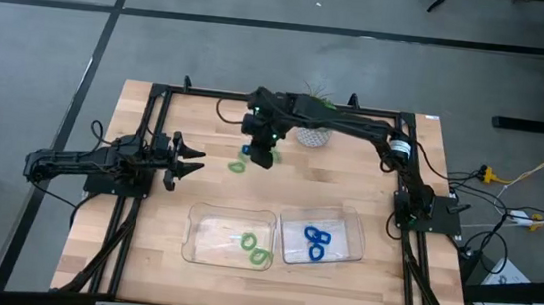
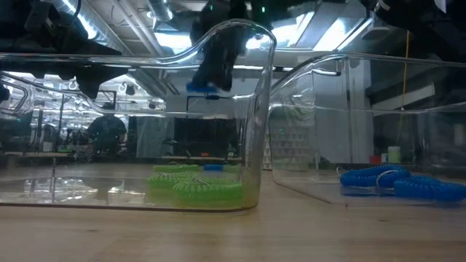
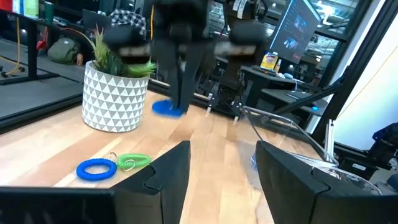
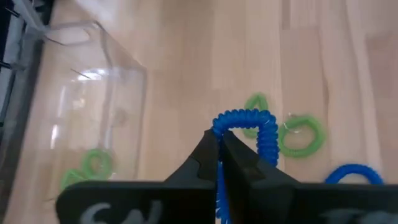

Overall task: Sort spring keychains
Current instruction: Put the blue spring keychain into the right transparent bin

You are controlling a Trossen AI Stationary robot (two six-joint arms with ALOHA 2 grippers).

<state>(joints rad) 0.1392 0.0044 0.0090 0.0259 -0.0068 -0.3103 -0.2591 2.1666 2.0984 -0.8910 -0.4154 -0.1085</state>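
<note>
**Right gripper pinching a blue keychain above the table**

Starting at your left, the left gripper (image 1: 191,160) waits near the table's left side, well apart from the work, its two fingers (image 3: 166,171) spread with nothing between them. Ahead of it on the wood you can see a blue coil (image 3: 96,168) touching a green coil (image 3: 133,162), both lying flat in front of the potted plant (image 3: 115,87).

Moving to the middle, your right gripper (image 1: 263,156) hangs over the back half of the table, just beside the plant. Its fingers (image 4: 239,163) are pressed fully together on a blue spring keychain (image 4: 245,127), which loops up and over the fingertips. The level view shows that blue loop (image 2: 202,88) lifted clear of the table.

Below the gripper, on the wood, lie loose green keychains (image 4: 301,134) and part of another blue one (image 4: 353,174), near the tool but not touching it. In the overhead view a green one (image 1: 238,167) lies just to the left of the gripper.

Nearer the table's front edge, well apart from the gripper, stand two clear trays side by side. The left tray (image 1: 194,235) holds green coils (image 1: 255,250); the right tray (image 1: 350,223) holds blue coils (image 1: 316,242).
</note>
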